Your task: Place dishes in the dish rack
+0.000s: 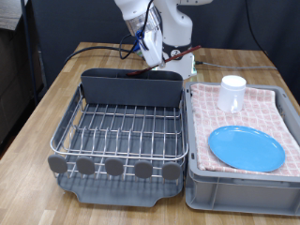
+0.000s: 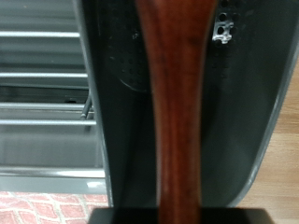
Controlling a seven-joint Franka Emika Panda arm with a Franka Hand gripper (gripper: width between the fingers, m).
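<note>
Exterior view: the rack [image 1: 117,131] sits on the wooden table [image 1: 56,84], taking up most of the middle, with its grey discs [image 1: 114,168] lined up toward the table's near edge and the tall caddy [image 1: 129,88] at its far end. Just beside it, at the exterior view's right, is the grey bin [image 1: 239,183] lined with checkered cloth. The blue plate [image 1: 246,148] lies flat on that cloth and the white mug [image 1: 232,93] stands behind it, nearer the far edge. The pincer [image 1: 150,49] hangs right over the caddy's far rim, and a reddish-brown spoon [image 1: 141,73] pokes out below it, angled down toward the caddy. Wire grid of the rack looks bare.

Wrist view: the spoon's handle [image 2: 177,112] runs straight down the middle of the shot, right in line with the fingers, so the pincer is closed around it. Behind it is the dark inside of the caddy [image 2: 243,103], with the rack wires [image 2: 42,103] off to one side.
</note>
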